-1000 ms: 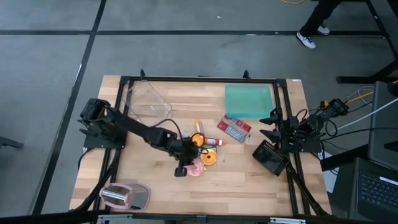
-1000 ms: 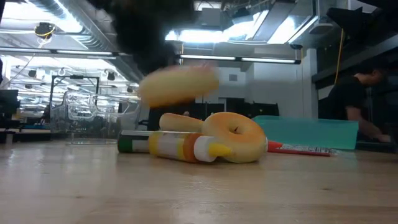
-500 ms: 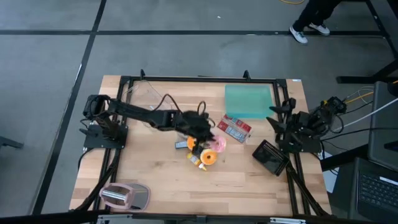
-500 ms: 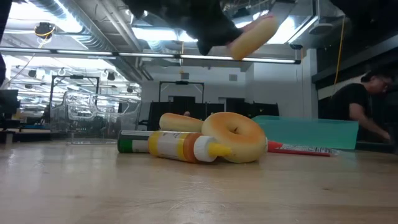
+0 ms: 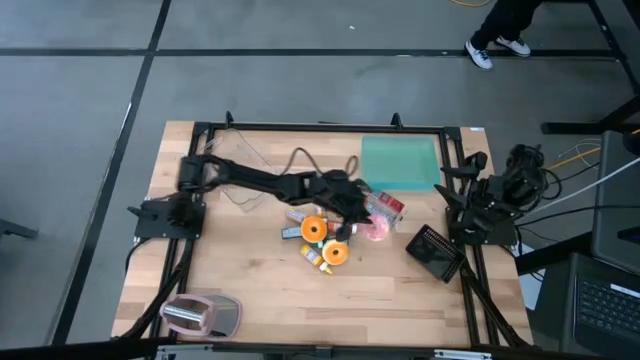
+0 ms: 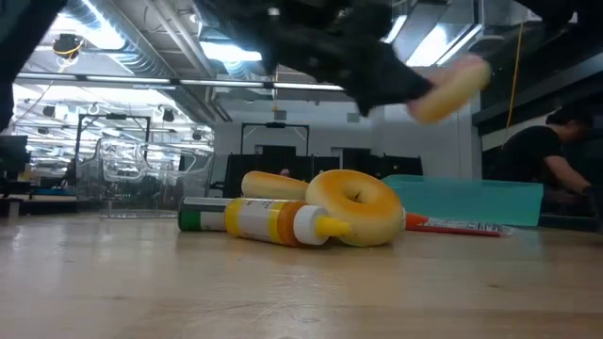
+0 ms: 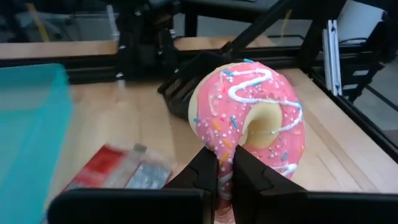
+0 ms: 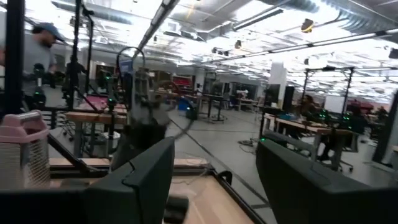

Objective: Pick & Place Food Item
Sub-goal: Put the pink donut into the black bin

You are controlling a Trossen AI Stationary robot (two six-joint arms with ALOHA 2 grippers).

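While its lower edge is hidden, the left gripper (image 7: 225, 177) pinches the pink donut (image 7: 249, 118).

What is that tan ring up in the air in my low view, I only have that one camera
Observer: It's a pink frosted donut with sprinkles and white icing; you only see its plain underside.
Operator: Which arm has it?
Observer: The left claw, shut on the donut's edge and reaching out over the middle of the table.
Operator: And the other arm?
Observer: The right claw is open and moving slowly at the table's right edge, away from the food.
Operator: What's under the donut?
Observer: From above it hangs just right of the orange donut, beside a red wrapped snack packet.
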